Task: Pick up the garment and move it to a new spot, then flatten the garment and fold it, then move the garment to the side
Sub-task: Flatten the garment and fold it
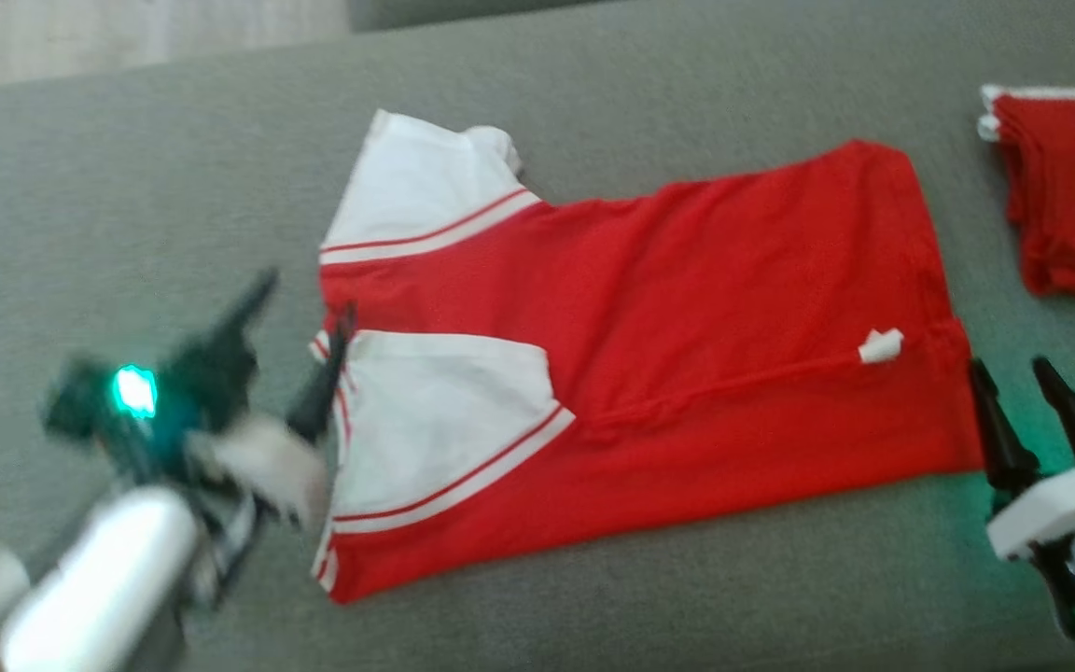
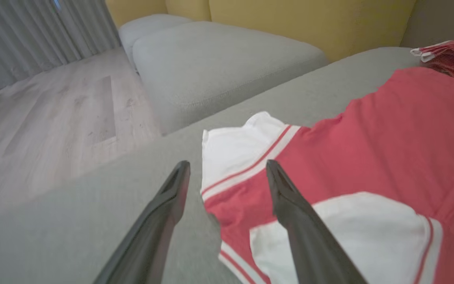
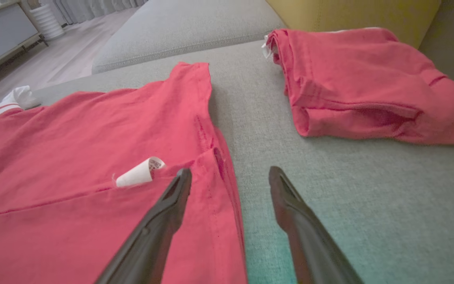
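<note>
The garment is a red shirt with white, red-striped sleeves, lying flat on the grey couch seat with one long side folded over. A small white label sticks out near its hem. My left gripper is open at the sleeve end; in the left wrist view its fingers straddle the shirt's edge without holding it. My right gripper is open at the hem end; in the right wrist view the left finger hangs over the hem, the right one over bare cushion.
A second red garment, folded, lies at the far right of the seat. The grey seat ends at the left, with wooden floor and another grey cushion beyond. Yellow backrest behind.
</note>
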Controlling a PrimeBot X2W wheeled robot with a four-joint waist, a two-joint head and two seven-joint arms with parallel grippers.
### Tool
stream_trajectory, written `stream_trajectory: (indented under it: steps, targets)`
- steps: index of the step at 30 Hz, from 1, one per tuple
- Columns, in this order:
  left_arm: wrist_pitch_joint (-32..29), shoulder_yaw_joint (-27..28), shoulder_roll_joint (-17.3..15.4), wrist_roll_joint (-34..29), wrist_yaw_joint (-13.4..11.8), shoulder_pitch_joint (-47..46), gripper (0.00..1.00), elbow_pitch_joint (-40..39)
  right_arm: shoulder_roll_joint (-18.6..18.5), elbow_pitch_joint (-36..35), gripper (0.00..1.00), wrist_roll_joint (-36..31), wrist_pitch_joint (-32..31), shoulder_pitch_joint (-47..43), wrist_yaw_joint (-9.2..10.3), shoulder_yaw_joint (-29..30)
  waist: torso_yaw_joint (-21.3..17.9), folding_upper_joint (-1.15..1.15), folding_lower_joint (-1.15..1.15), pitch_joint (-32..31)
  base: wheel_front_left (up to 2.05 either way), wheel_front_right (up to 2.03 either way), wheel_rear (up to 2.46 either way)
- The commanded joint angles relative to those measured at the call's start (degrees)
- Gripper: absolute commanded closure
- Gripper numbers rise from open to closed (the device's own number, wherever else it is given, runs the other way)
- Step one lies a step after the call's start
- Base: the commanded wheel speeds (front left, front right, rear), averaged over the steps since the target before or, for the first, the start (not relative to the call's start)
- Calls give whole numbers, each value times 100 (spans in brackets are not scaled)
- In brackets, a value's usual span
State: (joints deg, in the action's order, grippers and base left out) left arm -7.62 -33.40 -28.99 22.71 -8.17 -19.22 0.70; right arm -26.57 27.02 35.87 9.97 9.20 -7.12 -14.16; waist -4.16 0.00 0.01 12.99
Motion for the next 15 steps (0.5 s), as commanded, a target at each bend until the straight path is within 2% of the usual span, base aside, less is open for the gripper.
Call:
stream_trajectory:
  steps: [1,5,8,15]
  targets:
    - [-182,255,-285,19,208,-570,0,-123,-92,-243,0,-71,-24,122,-36,-12,-231,0,-1,260,0,0,0]
    - [-818,224,-442,238,915,-1617,0,224,-23,-536,0,-163,-80,188,-36,5,-411,0,-1,544,0,0,0]
    - [-1324,194,-446,469,1275,-2346,0,650,11,-672,0,-221,-97,241,-36,-6,-539,0,-1,746,0,0,0]
    - [-2082,86,-325,853,1495,-3518,0,1643,128,-795,0,-263,-93,358,-36,-69,-773,0,-1,1126,0,0,0]
